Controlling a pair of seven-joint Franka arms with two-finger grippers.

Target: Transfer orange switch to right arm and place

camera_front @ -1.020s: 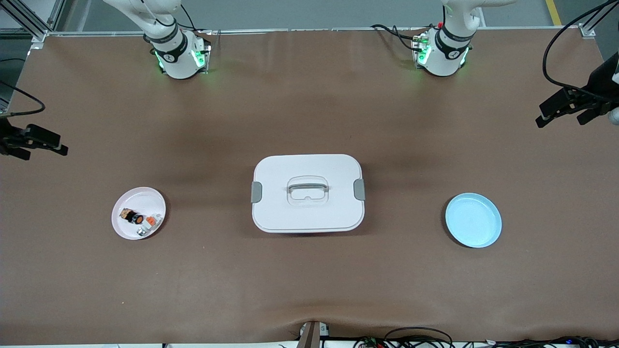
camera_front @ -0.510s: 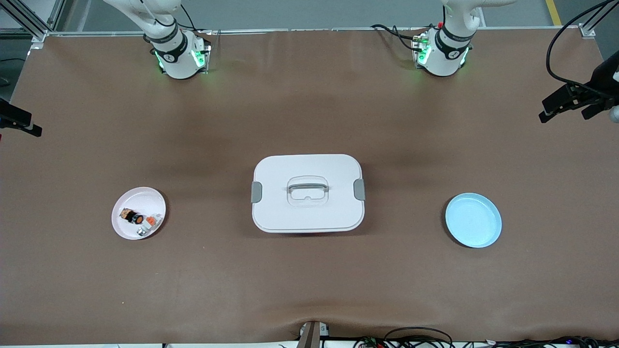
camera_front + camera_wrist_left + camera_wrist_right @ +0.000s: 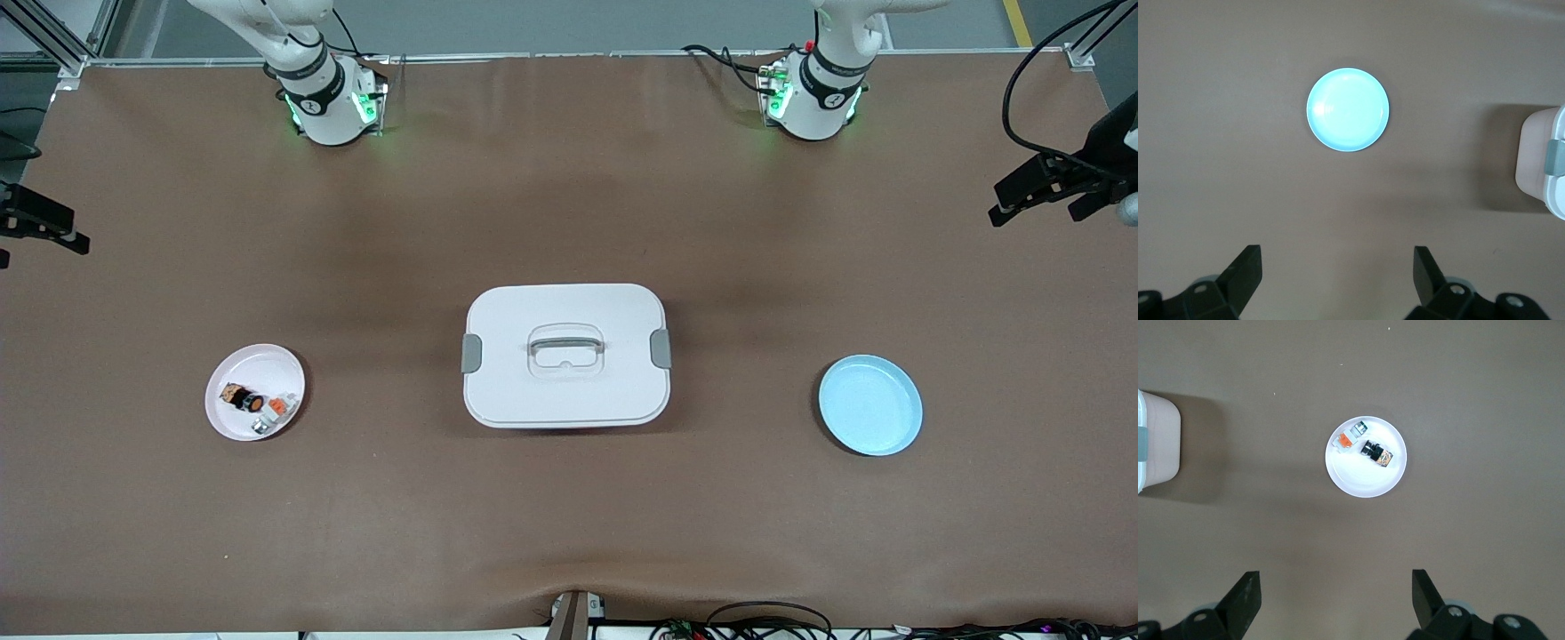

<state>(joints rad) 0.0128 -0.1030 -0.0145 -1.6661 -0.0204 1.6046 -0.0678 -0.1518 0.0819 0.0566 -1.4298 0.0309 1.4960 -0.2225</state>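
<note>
Right wrist view: orange switch (image 3: 1376,453), clear-ended, lies in white plate (image 3: 1368,487); both grippers' fingers wide.

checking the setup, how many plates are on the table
2: a white plate holding small parts toward the right arm's end, and a blue plate toward the left arm's end.

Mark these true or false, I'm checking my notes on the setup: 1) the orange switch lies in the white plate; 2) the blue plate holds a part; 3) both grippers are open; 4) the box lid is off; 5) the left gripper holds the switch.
1) True: the orange switch lies in the white plate.
2) False: the blue plate is empty.
3) True: left gripper and right gripper are open.
4) False: the box is lidded.
5) False: it holds nothing.
</note>
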